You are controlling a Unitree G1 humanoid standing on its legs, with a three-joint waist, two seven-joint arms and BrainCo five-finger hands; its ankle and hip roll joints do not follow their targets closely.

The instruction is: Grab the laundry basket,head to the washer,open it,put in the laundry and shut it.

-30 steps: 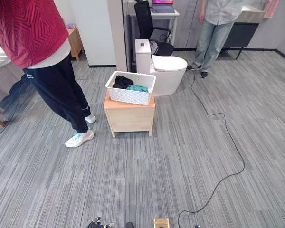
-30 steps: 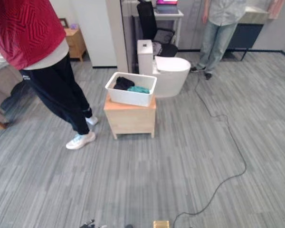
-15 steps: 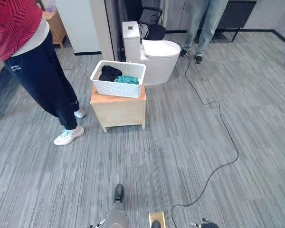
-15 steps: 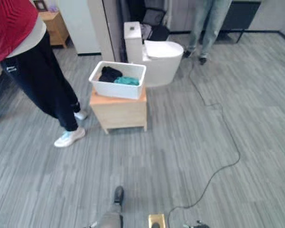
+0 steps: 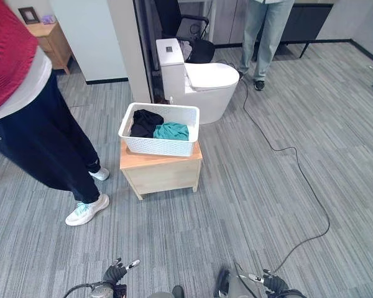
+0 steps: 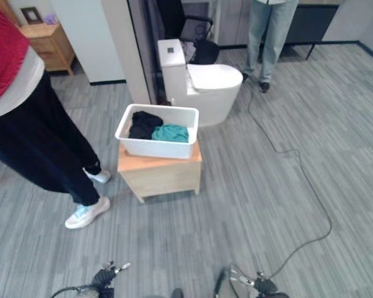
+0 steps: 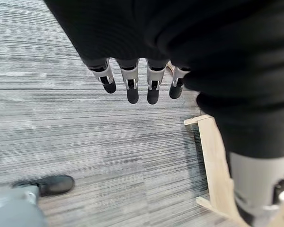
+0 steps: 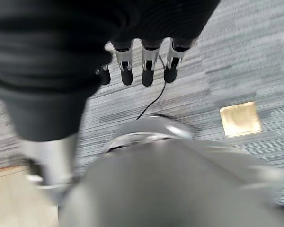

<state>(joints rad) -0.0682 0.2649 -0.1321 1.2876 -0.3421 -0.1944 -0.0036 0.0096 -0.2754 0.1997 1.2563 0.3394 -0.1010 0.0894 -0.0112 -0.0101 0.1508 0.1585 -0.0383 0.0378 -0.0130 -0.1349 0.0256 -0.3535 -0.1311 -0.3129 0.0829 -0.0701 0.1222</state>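
Note:
A white perforated laundry basket (image 5: 157,146) stands on a low light-wood cabinet (image 5: 163,175) ahead of me, mid-floor. Inside lie a black garment (image 5: 145,121) and a teal garment (image 5: 172,131). My left hand (image 5: 114,273) hangs low at the view's bottom edge, far short of the basket; its open fingers (image 7: 131,86) slant down over the carpet, holding nothing. My right hand (image 5: 274,284) hangs at the bottom right, its fingers (image 8: 146,72) likewise open and empty.
A person in a red top and dark trousers (image 5: 43,143) stands just left of the cabinet. A white toilet (image 5: 202,81) sits behind the basket, a second person in jeans (image 5: 266,31) beyond it. A wooden nightstand (image 5: 50,40) stands far left.
The whole view has shifted, so the camera moved; the basket and cabinet now look nearer. Both hands show at the bottom edge. The person in red stands closer on the left.

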